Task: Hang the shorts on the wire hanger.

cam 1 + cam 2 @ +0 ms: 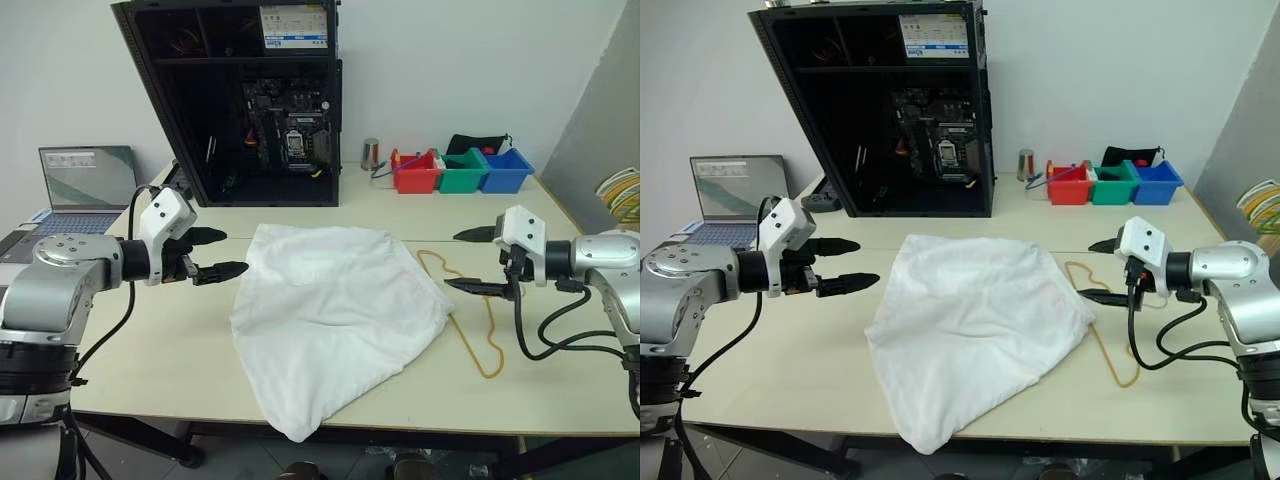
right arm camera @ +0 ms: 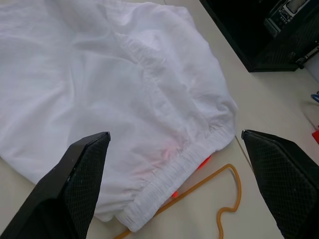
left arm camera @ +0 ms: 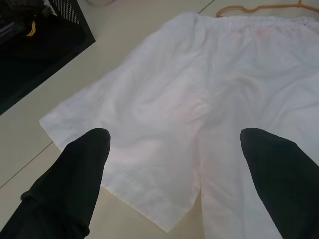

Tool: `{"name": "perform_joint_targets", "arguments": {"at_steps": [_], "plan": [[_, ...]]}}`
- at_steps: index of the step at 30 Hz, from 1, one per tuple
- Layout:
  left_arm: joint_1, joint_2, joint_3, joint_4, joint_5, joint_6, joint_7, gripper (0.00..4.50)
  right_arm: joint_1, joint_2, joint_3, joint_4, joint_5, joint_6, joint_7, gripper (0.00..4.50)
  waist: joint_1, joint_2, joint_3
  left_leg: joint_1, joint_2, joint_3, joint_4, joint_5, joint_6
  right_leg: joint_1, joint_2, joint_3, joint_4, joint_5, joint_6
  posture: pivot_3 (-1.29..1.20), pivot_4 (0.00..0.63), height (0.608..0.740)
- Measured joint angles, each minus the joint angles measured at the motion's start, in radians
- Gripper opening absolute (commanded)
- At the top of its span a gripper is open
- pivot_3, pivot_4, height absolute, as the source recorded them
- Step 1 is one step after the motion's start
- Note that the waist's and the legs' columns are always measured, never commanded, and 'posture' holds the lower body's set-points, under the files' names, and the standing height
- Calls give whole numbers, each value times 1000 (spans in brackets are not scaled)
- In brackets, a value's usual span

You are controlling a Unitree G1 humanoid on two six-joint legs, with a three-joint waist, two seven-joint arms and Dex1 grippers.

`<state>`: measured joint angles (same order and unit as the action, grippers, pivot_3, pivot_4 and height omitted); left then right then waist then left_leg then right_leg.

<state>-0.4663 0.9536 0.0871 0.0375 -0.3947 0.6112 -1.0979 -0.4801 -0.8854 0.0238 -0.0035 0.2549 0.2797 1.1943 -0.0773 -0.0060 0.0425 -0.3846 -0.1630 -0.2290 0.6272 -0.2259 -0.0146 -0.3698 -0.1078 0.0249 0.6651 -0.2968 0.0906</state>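
The shorts (image 1: 335, 320) lie flat and wrinkled in the middle of the table (image 1: 150, 370), one corner drooping over the front edge. Their elastic waistband faces the right edge and covers part of the wire hanger (image 1: 480, 320), which lies flat on the table just beside them, its loop running toward the front edge. A faint reddish mark shows on the cloth near the waistband.

The left gripper (image 1: 215, 254) hovers off the shorts' left side, fingers spread wide and empty. The right gripper (image 1: 477, 260) hovers over the hanger's side, also wide and empty.

Along the back edge stand an open black computer case (image 1: 240, 100), a small metal can (image 1: 370, 154) and red, green and blue bins (image 1: 462, 172). A laptop (image 1: 85, 185) sits off the back left corner.
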Motion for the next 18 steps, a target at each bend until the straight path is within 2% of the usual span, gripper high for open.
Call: {"name": "perform_joint_targets", "arguments": {"at_steps": [11, 18], "plan": [[-20, -21, -5, -5, 0, -6, 17, 4500, -5, 0, 10, 25, -8, -24, 5, 4486, -1, 0, 0, 1, 0, 12, 0, 0, 1, -3, 0, 13, 0, 2, 3, -59, 0, 740], [15, -41, -30, -92, -5, 1, 12, 4500, -1, -9, 30, 28, -35, -82, 31, 4486, -2, -1, 0, 2, 1, 14, 1, -1, 2, -3, 0, 15, 0, 2, 3, -81, 0, 740]]}}
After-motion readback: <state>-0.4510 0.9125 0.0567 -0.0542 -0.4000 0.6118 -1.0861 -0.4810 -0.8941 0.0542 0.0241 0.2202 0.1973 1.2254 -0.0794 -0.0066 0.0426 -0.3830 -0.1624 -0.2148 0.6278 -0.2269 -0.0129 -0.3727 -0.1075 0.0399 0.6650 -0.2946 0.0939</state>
